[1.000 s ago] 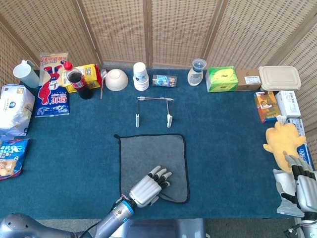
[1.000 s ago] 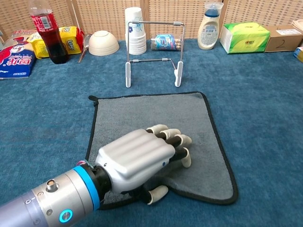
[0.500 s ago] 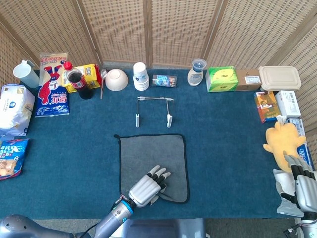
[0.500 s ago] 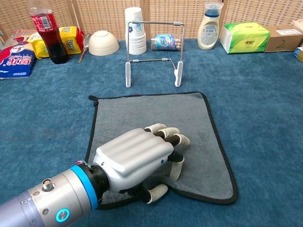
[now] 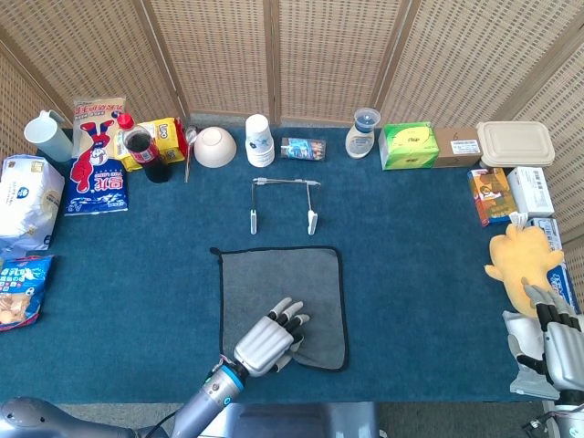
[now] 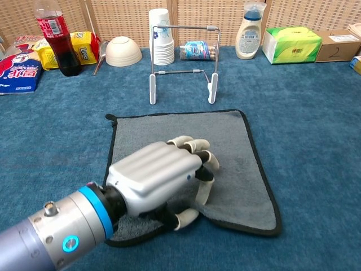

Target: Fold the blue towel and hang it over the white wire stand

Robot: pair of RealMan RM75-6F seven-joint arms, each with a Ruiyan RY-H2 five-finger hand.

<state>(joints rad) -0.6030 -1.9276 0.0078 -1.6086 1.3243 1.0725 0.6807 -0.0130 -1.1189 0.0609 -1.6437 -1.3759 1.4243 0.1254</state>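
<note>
Head view
Towel: one towel [image 5: 283, 297], grey with a dark border, flat on the blue table cover [image 5: 420, 274], lower centre of frame.
Stand: one white wire stand [image 5: 284, 204], upright, above the towel and apart from it.
My left hand: one, my left hand [image 5: 265, 339] lies on the towel's lower edge, fingers bent down onto the cloth.
My right hand: one, my right hand [image 5: 550, 339] sits at the lower right corner, beside a yellow plush toy [image 5: 522, 260]; whether its fingers hold anything, I cannot tell.
Back row: one bowl [image 5: 214, 146], one stack of paper cups [image 5: 260, 140], one green tissue box [image 5: 409, 145].

Chest view
Towel: near edge bunched and lifted under my left hand.
My left hand: fingers [image 6: 198, 153] curled together, thumb tucked beneath the towel's near edge, pinching the cloth.
Stand: upper centre, one cola bottle [image 6: 56, 37] at upper left.
</note>
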